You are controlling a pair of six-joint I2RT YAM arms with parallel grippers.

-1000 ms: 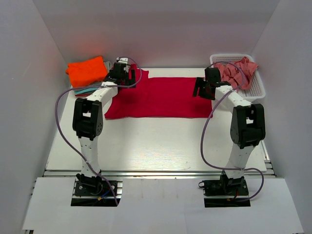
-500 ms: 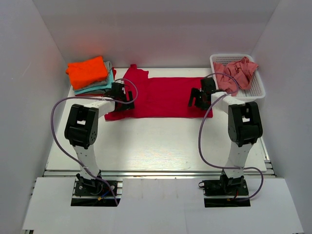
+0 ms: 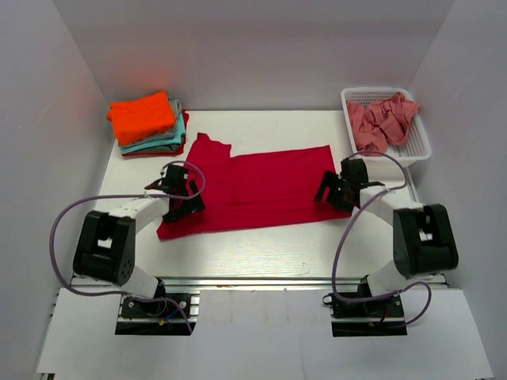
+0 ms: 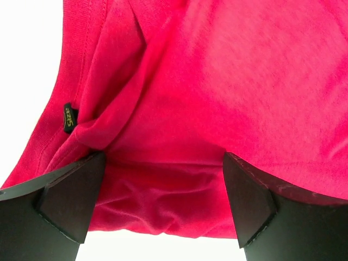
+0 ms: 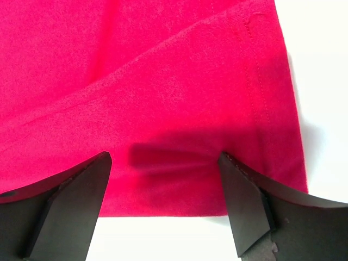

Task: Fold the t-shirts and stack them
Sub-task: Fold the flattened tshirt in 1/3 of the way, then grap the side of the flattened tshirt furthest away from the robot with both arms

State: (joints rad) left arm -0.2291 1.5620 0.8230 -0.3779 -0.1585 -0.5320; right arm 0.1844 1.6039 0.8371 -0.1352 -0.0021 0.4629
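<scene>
T-shirt (image 3: 253, 186) lies mid-table (image 3: 261, 237), stack (image 3: 149, 123) behind-left, basket (image 3: 421, 142) behind-right

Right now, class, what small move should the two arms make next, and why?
Probably drag the t-shirt on toward the front edge of the table. The left pincer and right pincer stand open over the near edge of the crimson t-shirt, gripping nothing, and it lies spread on the table, so pulling it nearer comes before the next fold.

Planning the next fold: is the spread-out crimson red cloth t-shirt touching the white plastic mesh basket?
Apart. The top view shows a strip of bare table between the right edge of the crimson red cloth t-shirt and the white plastic mesh basket.
</scene>
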